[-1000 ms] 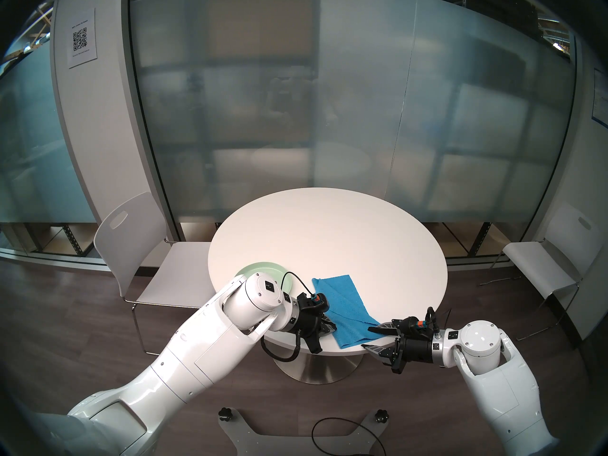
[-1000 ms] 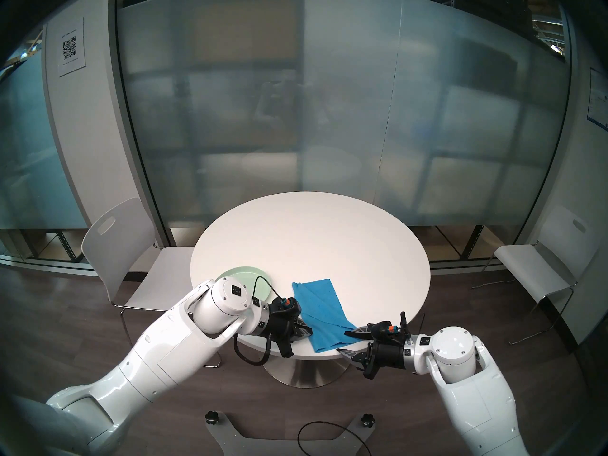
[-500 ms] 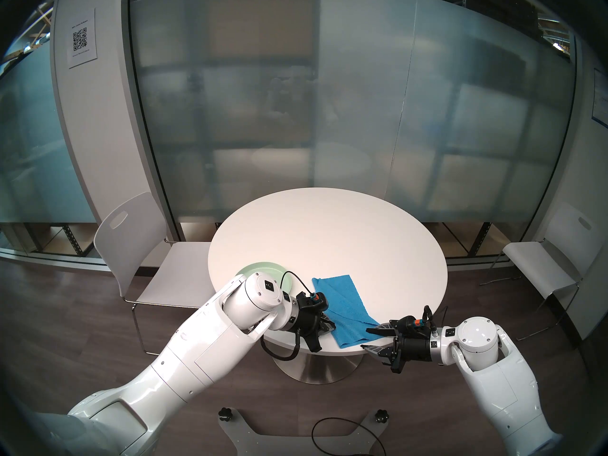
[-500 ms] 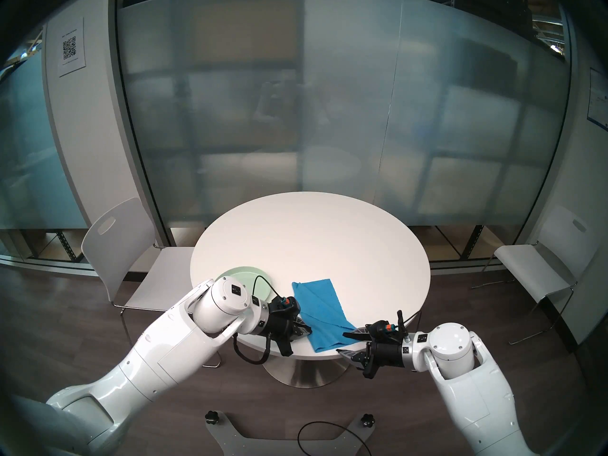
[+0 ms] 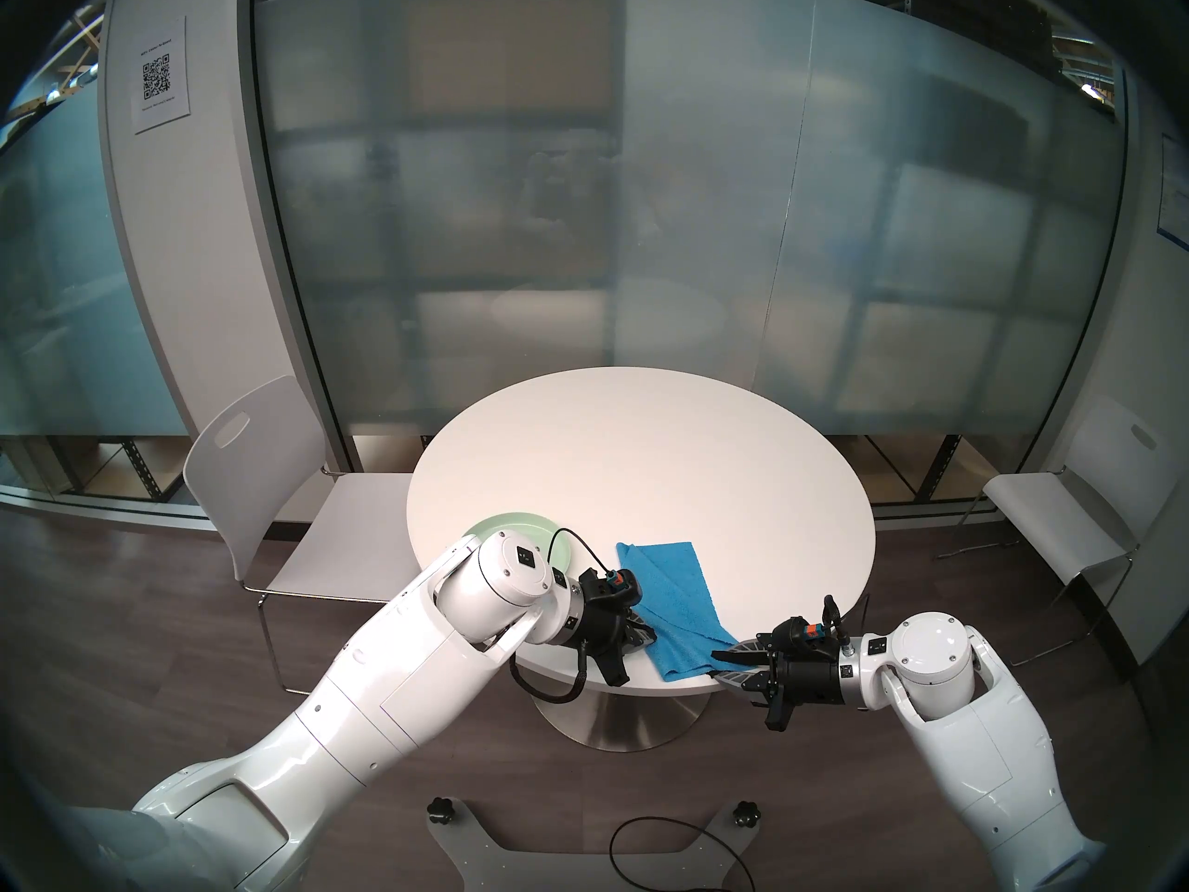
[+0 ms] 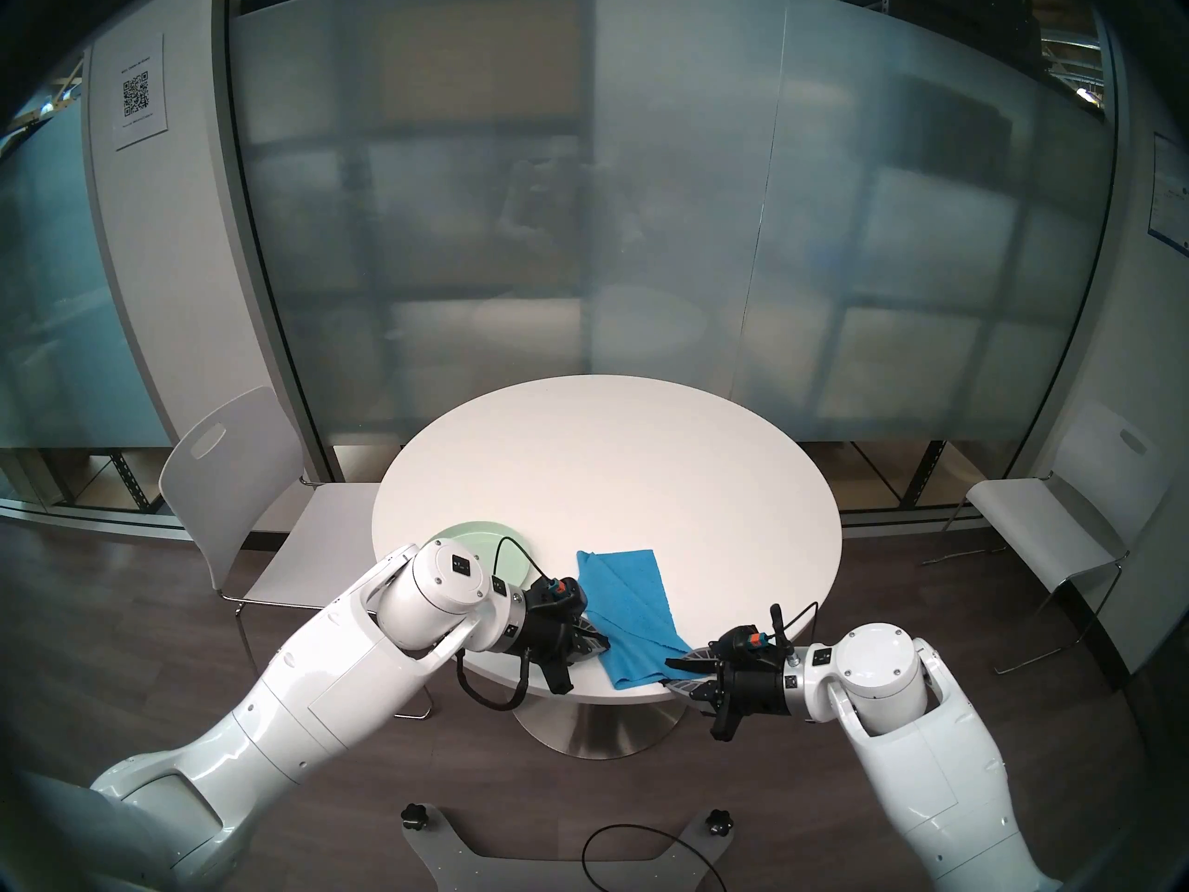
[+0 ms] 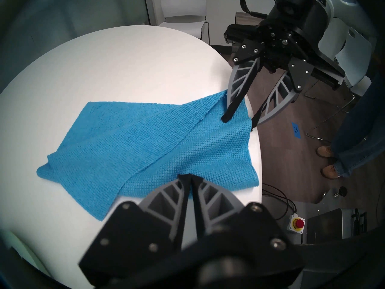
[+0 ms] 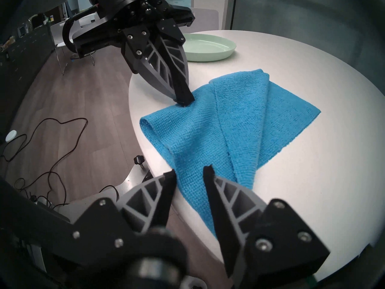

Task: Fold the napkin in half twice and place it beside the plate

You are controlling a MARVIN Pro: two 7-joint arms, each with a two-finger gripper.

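Bright blue napkin (image 5: 672,607), fuzzy weave, lies folded over once in a loose, skewed band, its layers fanned apart and one end draped at the near edge. The plate (image 8: 208,47), pale mint green, round, low-rimmed, sits empty nearby, apart from it.

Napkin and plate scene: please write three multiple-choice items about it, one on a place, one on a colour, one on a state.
1. Where does the plate lie?
A. on the chair
B. on the table, near its edge
C. on the napkin

2. What colour is the napkin?
A. bright blue
B. red
C. white

3. How is the left claw?
A. wide open above the plate
B. holding the plate
C. shut on the napkin's edge

Answers:
B, the plate sits on the white table by its rim, apart from the cloth.
A, the napkin is blue all over.
C, the left claw has its fingers pressed together on the cloth.
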